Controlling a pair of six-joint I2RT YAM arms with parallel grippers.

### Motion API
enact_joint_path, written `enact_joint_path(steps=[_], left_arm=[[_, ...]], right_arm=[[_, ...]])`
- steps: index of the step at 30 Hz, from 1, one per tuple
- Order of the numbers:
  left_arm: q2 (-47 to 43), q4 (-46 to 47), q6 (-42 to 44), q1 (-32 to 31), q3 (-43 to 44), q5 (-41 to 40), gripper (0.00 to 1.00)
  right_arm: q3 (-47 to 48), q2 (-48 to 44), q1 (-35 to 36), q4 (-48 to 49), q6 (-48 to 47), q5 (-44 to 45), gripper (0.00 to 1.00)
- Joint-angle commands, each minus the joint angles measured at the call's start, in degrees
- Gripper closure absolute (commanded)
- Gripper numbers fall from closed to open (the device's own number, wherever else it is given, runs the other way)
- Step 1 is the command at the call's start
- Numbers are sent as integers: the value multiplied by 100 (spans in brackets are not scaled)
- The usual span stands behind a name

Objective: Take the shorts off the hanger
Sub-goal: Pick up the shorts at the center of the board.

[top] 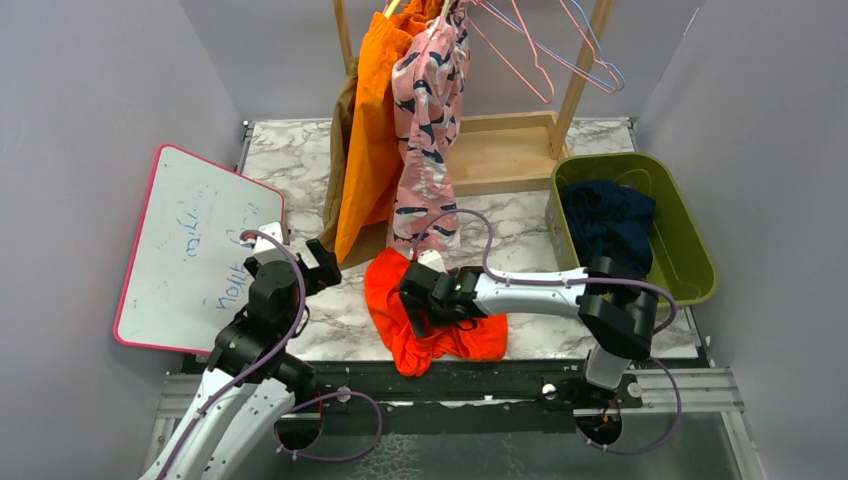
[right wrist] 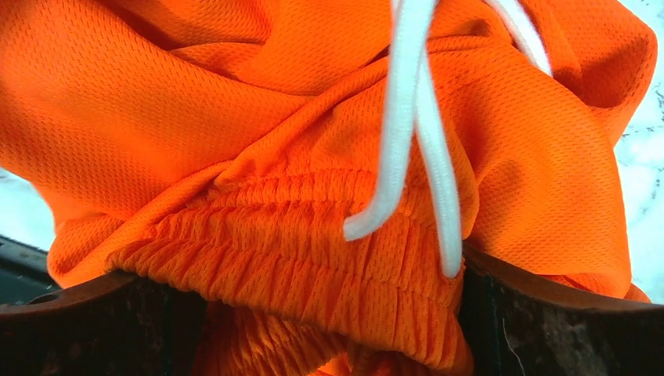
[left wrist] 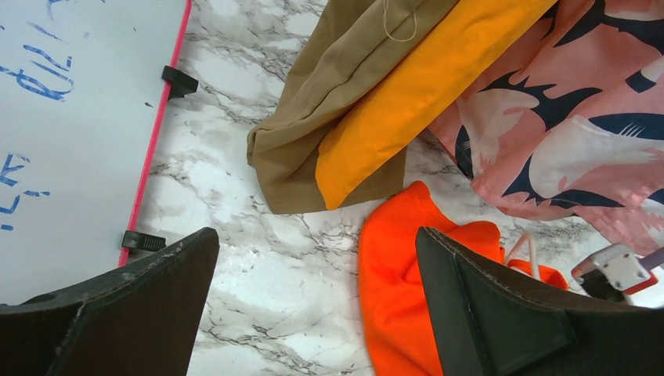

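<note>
The red-orange shorts [top: 440, 325] lie crumpled on the marble table, off any hanger. My right gripper [top: 413, 305] is down on them; in the right wrist view its jaws [right wrist: 325, 286] stand wide apart with the elastic waistband [right wrist: 313, 258] and white drawstring [right wrist: 407, 141] bunched between them. My left gripper [top: 325, 262] is open and empty over bare marble, left of the red-orange shorts [left wrist: 399, 290]. Bright orange shorts [top: 375, 130], pink blotched shorts [top: 432, 110] and tan-brown shorts [top: 338, 160] hang from the rack. Navy shorts [top: 605, 215] lie in the green bin.
A wooden rack [top: 505, 150] stands at the back with empty pink hangers [top: 540, 55]. The green bin [top: 690, 235] sits at the right. A pink-framed whiteboard [top: 190, 250] lies at the left. The table's front edge is a dark rail [top: 450, 375].
</note>
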Motion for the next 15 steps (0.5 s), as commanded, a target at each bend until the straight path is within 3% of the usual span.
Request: enact_joint_path(steps=[1,2,8,15], left_arm=[[-30,107,69,44,61,99,1],[-29,103,76,40,61,101,1],[-20,106,75,40,61,105,1],[37,109,82,40,61,119,1]], right_arm=[[-165,916,172,-551,95,467,0],[-237,1052,172,-457,96,445,1],[-529,1425,173,-42,184,421,47],[-714,529,174,27,273,1158,97]])
